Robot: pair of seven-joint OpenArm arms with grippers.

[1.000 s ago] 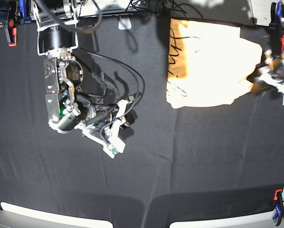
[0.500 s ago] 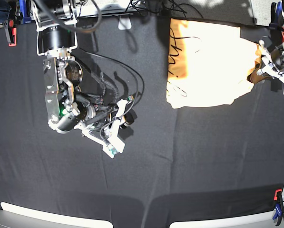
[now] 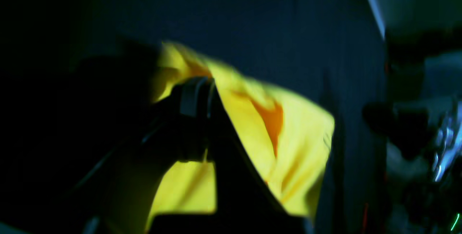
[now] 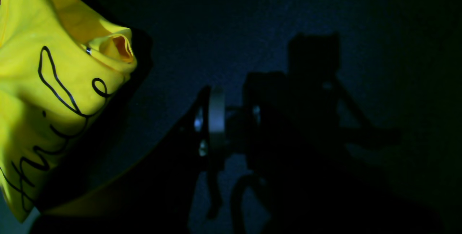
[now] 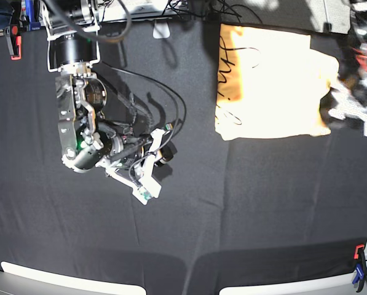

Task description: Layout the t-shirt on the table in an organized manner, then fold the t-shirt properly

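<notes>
The pale yellow t-shirt [image 5: 269, 80] lies folded in a rough rectangle at the table's [image 5: 263, 203] back right, with dark scribble marks along its left edge. My left gripper [image 5: 350, 104] is a blur at the shirt's right edge. In the left wrist view its jaws [image 3: 296, 129] stand partly open over a yellow fold of the t-shirt [image 3: 252, 97], one dark finger [image 3: 195, 118] in front of the cloth. My right gripper [image 5: 145, 192] hovers left of centre, away from the shirt, holding nothing. The right wrist view is dark: the gripper's [image 4: 234, 118] jaws sit close together, and the marked t-shirt [image 4: 47, 93] is far left.
A red clamp [image 5: 14, 40] grips the table's back left edge. A red and blue clamp [image 5: 359, 267] sits at the front right. Cables and equipment [image 5: 140, 9] line the back edge. White strips [image 5: 66, 279] run along the front edge.
The left gripper has opened and shifted at the shirt's right edge. The shirt's lower right corner now lies spread out flat. The right arm has not moved.
</notes>
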